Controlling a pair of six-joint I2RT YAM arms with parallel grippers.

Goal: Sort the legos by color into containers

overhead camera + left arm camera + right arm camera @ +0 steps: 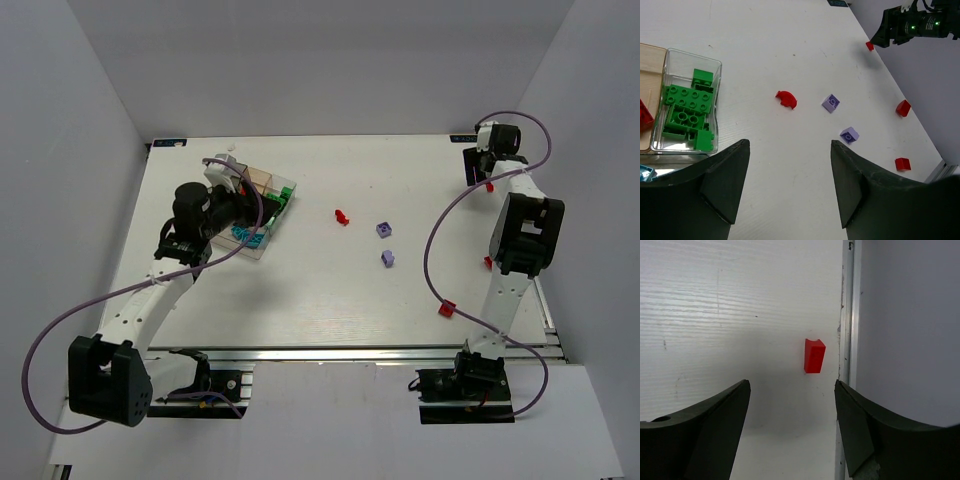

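Observation:
The clear tray (266,250) lies at the left; in the left wrist view (718,95) one compartment holds several green bricks (687,107), with a red piece and a cyan piece at the frame's left edge. My left gripper (250,207) hovers over the tray's right side, open and empty (790,150). On the table lie a red curved brick (342,216) (786,99) and two purple bricks (384,229) (388,259). More red bricks (446,309) (488,263) lie near the right arm. My right gripper (480,170) is open (792,385), just short of a red brick (814,355).
A metal rail (847,340) runs along the table's right edge, right beside the red brick, with the grey wall behind it. White walls enclose the table on three sides. The right arm's purple cable (440,230) loops over the table's right part.

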